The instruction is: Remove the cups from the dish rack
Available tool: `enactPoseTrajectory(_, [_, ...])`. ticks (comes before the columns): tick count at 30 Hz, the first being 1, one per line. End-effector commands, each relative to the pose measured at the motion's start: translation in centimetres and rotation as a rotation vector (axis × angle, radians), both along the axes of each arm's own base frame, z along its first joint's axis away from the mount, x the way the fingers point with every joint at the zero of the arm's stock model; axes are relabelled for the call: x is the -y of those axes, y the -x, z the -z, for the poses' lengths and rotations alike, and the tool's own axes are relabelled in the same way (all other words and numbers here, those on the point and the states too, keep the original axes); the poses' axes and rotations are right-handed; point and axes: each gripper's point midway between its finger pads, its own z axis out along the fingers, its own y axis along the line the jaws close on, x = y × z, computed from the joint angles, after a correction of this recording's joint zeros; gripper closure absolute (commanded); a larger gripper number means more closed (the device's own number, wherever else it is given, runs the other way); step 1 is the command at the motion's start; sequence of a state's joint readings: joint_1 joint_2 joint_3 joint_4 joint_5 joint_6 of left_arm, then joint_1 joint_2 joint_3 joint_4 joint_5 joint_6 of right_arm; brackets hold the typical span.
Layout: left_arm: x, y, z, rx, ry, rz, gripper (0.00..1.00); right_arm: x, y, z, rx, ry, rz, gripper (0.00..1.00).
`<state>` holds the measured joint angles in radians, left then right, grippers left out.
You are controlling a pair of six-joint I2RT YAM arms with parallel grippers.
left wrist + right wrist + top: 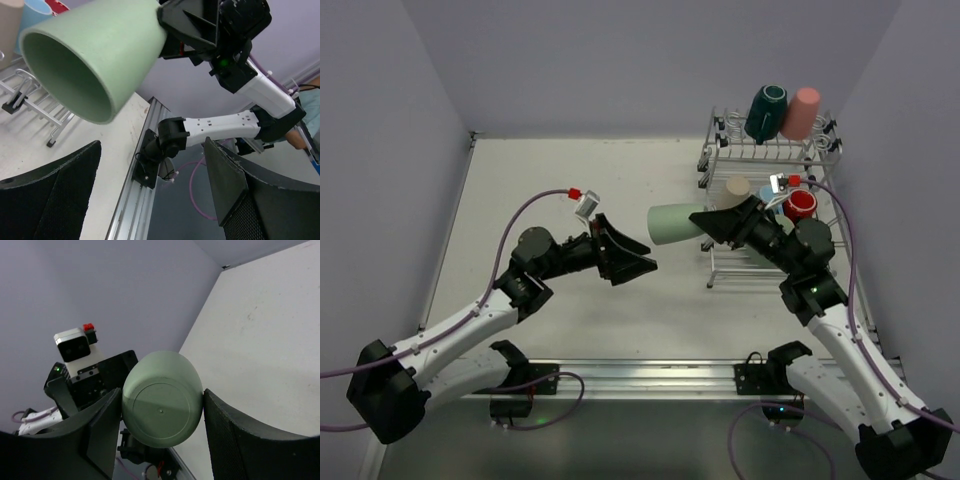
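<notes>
Holding sage green cup (672, 223) by its base in right hand (708, 226), sideways above desk (570, 170), 9 o'clock of dish rack (760, 150). Left hand (648, 256) gaping wide near the rim. Could easily drop if released before left clamps.

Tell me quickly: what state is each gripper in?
Left gripper: open, holding nothing.
Right gripper: closed on the sage green cup.
</notes>
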<state>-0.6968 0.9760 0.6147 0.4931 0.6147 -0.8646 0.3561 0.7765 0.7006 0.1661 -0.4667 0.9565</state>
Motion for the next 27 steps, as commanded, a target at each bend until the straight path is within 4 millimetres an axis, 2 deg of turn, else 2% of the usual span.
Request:
enactPoseTrajectory(1, [0.5,-1.1,-1.3,0.038,0.044,-0.048,0.13,-0.8,1.6,-1.6,0.049,-0.071,-0.086,0.84])
enactPoseTrajectory(10, [0.3,-2.2,-1.4,0.094,0.049,-0.121,0.20,-0.8,1.9,0.1,0.020,-0.051,-0.096,0.85])
enactPoseTrajectory(12, [0.3,-2.3,-1.4,0.102,0.049,-0.128,0.27,-1.1,1.9,0.4,0.013,-0.059,-0.114,0.85])
enactPoseTrajectory(13, [0.3,-2.4,-1.4,0.104,0.051,-0.128,0.35,-1.3,2.0,0.6,0.008,-0.066,-0.130,0.85])
enactPoseTrajectory(16, [0.6,-2.2,-1.4,0.099,0.074,-0.111,0.48,-2.0,2.3,1.0,-0.014,-0.106,-0.183,0.85])
enactPoseTrajectory(22, [1.1,-1.5,-2.3,0.109,0.134,-0.072,0.56,-3.3,2.3,1.7,-0.035,-0.142,-0.245,0.85])
enactPoseTrajectory(24, [1.2,-1.4,-2.8,0.119,0.149,-0.072,0.66,-3.8,2.5,1.6,-0.036,-0.161,-0.265,0.85])
enactPoseTrajectory(25, [1.1,-1.4,-3.0,0.121,0.154,-0.077,0.80,-4.0,2.4,1.9,-0.051,-0.169,-0.271,0.85])
enactPoseTrajectory(27, [0.9,-1.6,-3.1,0.118,0.156,-0.098,0.95,-4.2,2.4,1.8,-0.046,-0.178,-0.281,0.85])
